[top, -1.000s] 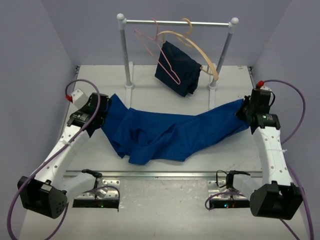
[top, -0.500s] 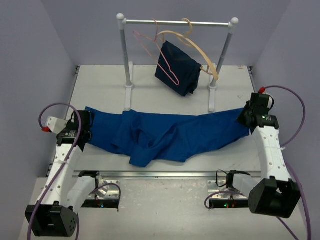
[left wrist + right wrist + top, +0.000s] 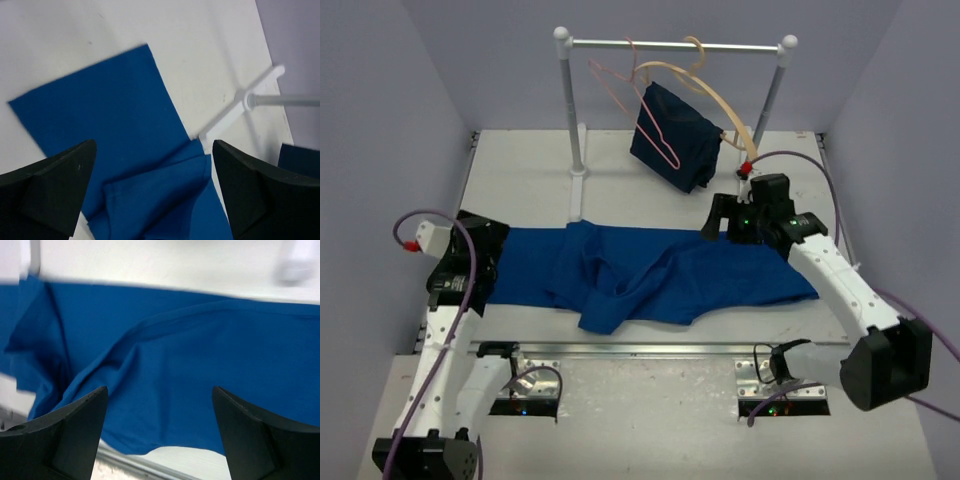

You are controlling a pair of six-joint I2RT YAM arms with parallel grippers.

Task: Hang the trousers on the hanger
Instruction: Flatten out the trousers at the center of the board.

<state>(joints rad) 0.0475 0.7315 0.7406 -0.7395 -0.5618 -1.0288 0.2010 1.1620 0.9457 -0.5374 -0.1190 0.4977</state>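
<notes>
The royal-blue trousers [image 3: 650, 275] lie spread across the table, rumpled in the middle. My left gripper [image 3: 485, 262] hovers open at their left end. In the left wrist view the flat blue cloth [image 3: 110, 110] shows below the left gripper [image 3: 154, 145], untouched by either finger. My right gripper [image 3: 718, 222] hangs open above the far edge of the trousers, right of centre. The right wrist view has cloth [image 3: 200, 350] under the right gripper [image 3: 159, 390], clear of both fingers. The pink-red wire hanger [image 3: 642, 112] hangs on the rail, away from both grippers.
A white clothes rack [image 3: 675, 45] stands at the back of the table [image 3: 520, 170], one of its feet [image 3: 240, 95] close to the trousers. A pale wooden hanger [image 3: 725, 105] on the rail carries a dark navy garment [image 3: 675, 135]. A metal strip [image 3: 650, 350] runs along the near edge.
Both grippers have opened and let go of the trousers, which dropped flat onto the table. The right arm swung left over the cloth. The left arm pulled back to the left end.
</notes>
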